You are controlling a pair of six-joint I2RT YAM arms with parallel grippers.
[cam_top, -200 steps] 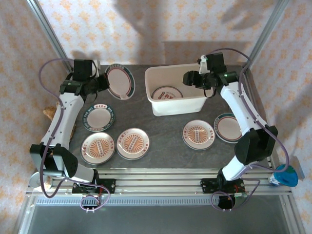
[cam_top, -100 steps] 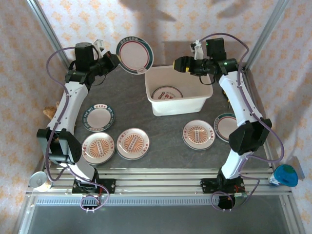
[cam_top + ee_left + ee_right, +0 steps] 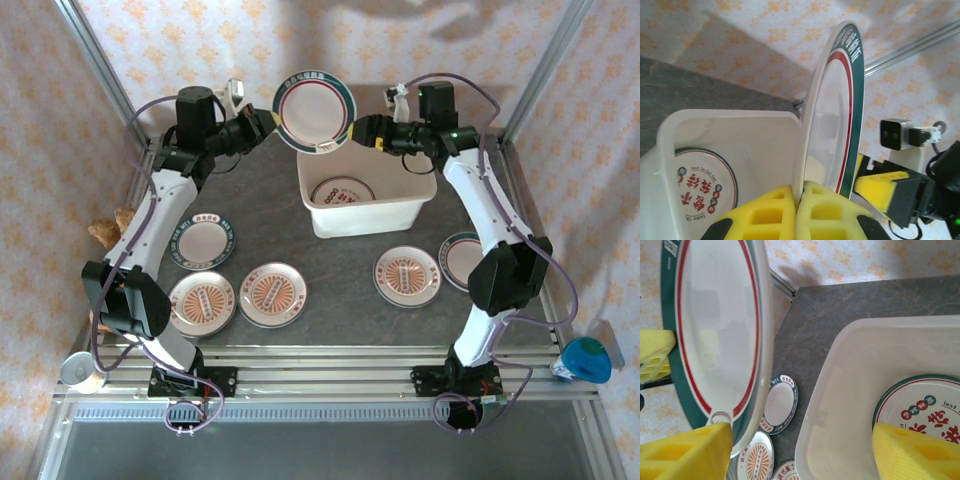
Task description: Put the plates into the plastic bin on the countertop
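Front of the countertop (image 3: 335, 262): five dishes lying flat, three orange-centred plates (image 3: 273, 294) in the near row and two teal-rimmed plates (image 3: 203, 241) a touch behind (one out at each side). Mid-table sits the plastic bin (image 3: 370, 216), with one plate (image 3: 342, 191) flat on its floor. Up at the back, the left gripper (image 3: 270, 124) is pinched tight on the rim of the raised plate (image 3: 315, 108), held on edge in the air over the bin's far-left corner. The right gripper (image 3: 367, 132) faces it, jaws wide apart, one pad (image 3: 687, 452) right at that plate's rim, gripping nothing.
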